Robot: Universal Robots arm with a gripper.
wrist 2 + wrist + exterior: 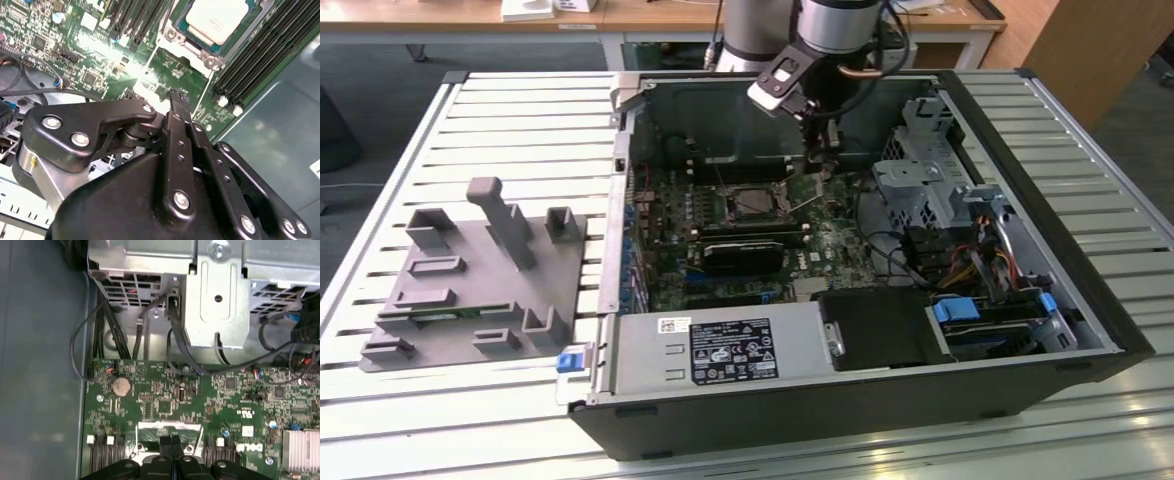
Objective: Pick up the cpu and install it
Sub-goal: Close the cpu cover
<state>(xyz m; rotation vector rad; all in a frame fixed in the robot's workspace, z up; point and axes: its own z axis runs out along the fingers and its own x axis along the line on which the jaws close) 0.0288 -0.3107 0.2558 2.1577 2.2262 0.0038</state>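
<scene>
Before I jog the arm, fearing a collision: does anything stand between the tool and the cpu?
Yes: the socket's opened metal frame stands raised between the tool and the cpu.

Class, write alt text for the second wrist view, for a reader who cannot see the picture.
The black gripper, shut and holding nothing, hangs over a green motherboard. Beyond its tips the silver-topped cpu lies in its metal-framed socket, with black memory slots alongside.
</scene>
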